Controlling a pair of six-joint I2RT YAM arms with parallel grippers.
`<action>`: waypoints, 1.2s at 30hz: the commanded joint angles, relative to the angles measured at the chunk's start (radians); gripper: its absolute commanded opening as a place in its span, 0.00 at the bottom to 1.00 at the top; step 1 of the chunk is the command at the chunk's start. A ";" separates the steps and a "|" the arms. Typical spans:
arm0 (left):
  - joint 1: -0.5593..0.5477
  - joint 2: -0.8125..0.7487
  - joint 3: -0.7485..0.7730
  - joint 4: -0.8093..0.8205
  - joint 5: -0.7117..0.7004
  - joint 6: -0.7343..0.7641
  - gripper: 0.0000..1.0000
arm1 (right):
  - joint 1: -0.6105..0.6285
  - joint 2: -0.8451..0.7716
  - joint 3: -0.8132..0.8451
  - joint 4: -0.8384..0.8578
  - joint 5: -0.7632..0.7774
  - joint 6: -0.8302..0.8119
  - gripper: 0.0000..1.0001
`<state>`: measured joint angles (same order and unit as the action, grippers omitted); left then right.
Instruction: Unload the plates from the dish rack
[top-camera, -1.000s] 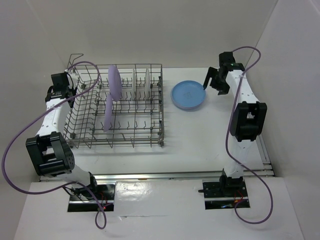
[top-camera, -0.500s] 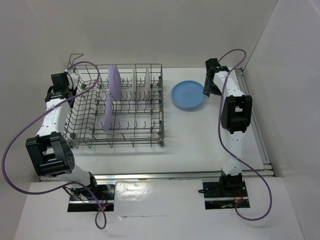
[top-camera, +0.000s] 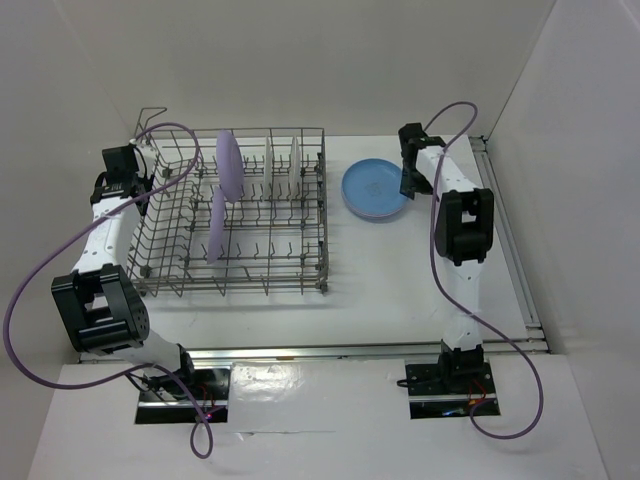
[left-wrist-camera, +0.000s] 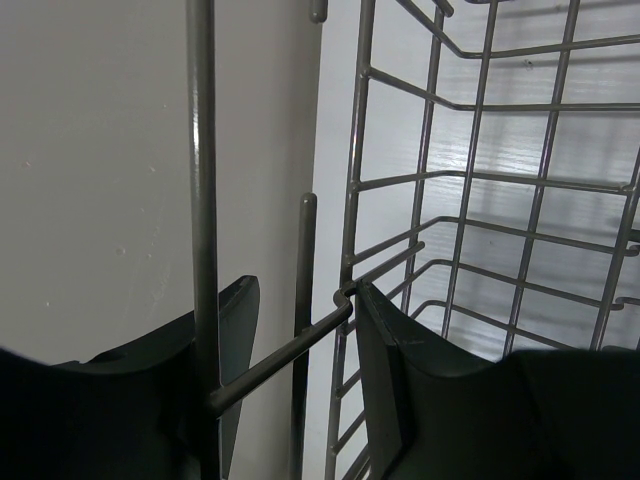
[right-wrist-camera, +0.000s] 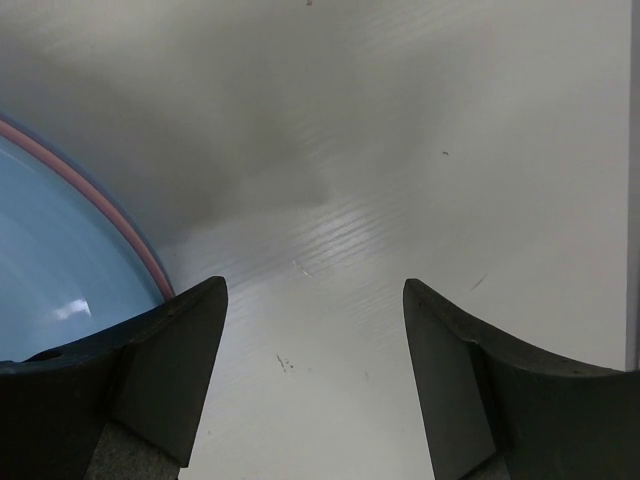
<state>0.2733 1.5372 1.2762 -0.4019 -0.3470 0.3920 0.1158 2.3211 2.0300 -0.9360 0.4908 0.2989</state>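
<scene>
Grey wire dish rack (top-camera: 240, 292) holds 2 lavender plates (top-camera: 229, 165) upright in its left-centre rows & 2 white plates (top-camera: 269, 158) upright near its back; just right of rack, blue plate (top-camera: 375, 188) lies flat atop pink plate (right-wrist-camera: 120, 215).

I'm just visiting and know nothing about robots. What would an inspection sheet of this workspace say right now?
Surface: white table.
Job's things: dish rack holds two lavender plates and white plates upright; blue plate lies flat beside it, on a pink plate.
Clutter: nothing seen.
Grippers: left gripper part open around the rack's wires; right gripper open, empty, beside the blue plate.
Cables: purple cables loop from both arms.
Surroundings: white walls; metal rail near the arm bases.
</scene>
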 joint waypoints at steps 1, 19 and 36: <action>0.006 0.011 -0.035 -0.026 0.042 -0.008 0.56 | 0.008 -0.101 -0.014 0.008 0.063 0.019 0.78; 0.006 0.011 -0.024 -0.037 0.063 -0.031 0.56 | 0.643 -0.608 -0.171 0.562 -0.347 0.094 1.00; 0.006 0.011 -0.052 -0.034 0.129 -0.116 0.56 | 0.858 -0.141 0.214 0.452 -0.496 0.220 0.99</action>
<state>0.2771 1.5284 1.2713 -0.3893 -0.3092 0.3347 0.9516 2.1834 2.1445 -0.4808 -0.0521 0.4801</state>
